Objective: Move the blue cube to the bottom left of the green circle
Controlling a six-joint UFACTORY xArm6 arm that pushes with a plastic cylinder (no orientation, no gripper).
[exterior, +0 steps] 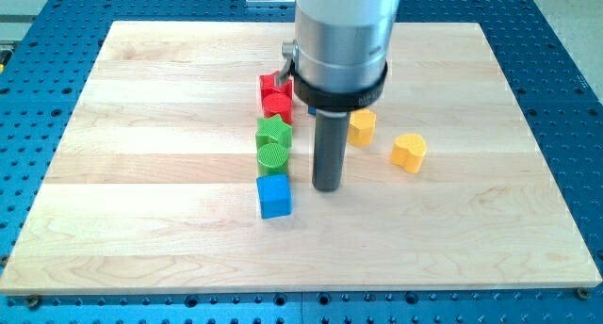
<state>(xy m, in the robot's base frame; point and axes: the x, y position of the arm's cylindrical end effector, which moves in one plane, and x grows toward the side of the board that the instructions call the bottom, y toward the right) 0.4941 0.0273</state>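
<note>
Tip (327,186) right of blue cube (274,196); green circle (272,154) just above.

Arm housing (341,41) cut off at 12 o'clock edge, hiding the board (141,173) behind it and part of a blue block (276,95), shape indistinct.

silver-grey cylinder, black collar, dark rod, my tip (327,187).

The blue cube (274,196) sits just below the green circle (272,154); my tip (327,186) stands at their right.
</note>
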